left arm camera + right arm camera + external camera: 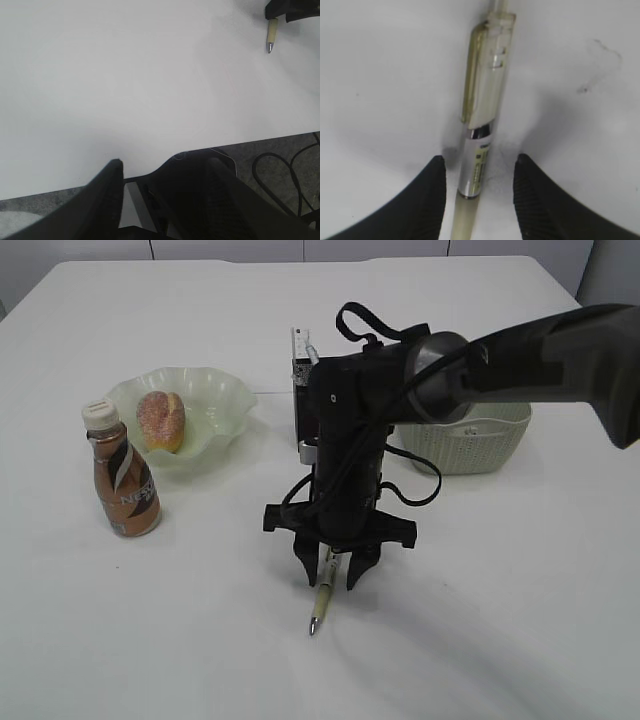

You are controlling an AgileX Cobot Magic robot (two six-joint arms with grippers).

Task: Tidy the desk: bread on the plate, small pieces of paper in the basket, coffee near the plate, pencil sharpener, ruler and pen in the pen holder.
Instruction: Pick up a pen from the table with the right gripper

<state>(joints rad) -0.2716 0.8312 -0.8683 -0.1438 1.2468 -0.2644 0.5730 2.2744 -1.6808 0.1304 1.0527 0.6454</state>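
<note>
Pen (481, 135) lies flat on the table (500, 620) near its front edge, between the parted fingers of the right gripper (333, 575), which straddle it without clamping. Left gripper (165, 190) hangs open over the front edge.

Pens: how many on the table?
1. The pen lies on the table, between the right gripper's open fingers. More may be hidden behind the arm.
</note>
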